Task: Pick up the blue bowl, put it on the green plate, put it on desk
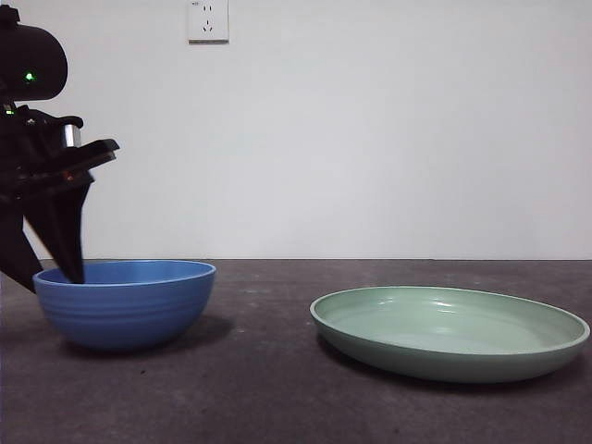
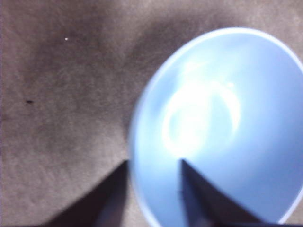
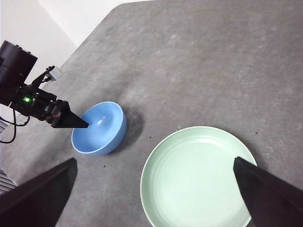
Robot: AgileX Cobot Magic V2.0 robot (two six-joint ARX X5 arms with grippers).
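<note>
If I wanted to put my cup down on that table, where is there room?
Bare desk lies between the blue bowl and the green plate, and widely behind both. It is crowded at the bowl's rim, where the left gripper straddles it, jaws open.

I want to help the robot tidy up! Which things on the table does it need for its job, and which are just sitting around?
Needed for the job:
- blue bowl, with the left gripper straddling its rim
- green plate, standing apart from the bowl
- desk

Just there:
- wall socket on the wall behind
- right gripper, waiting high over the plate, fingers spread
</note>
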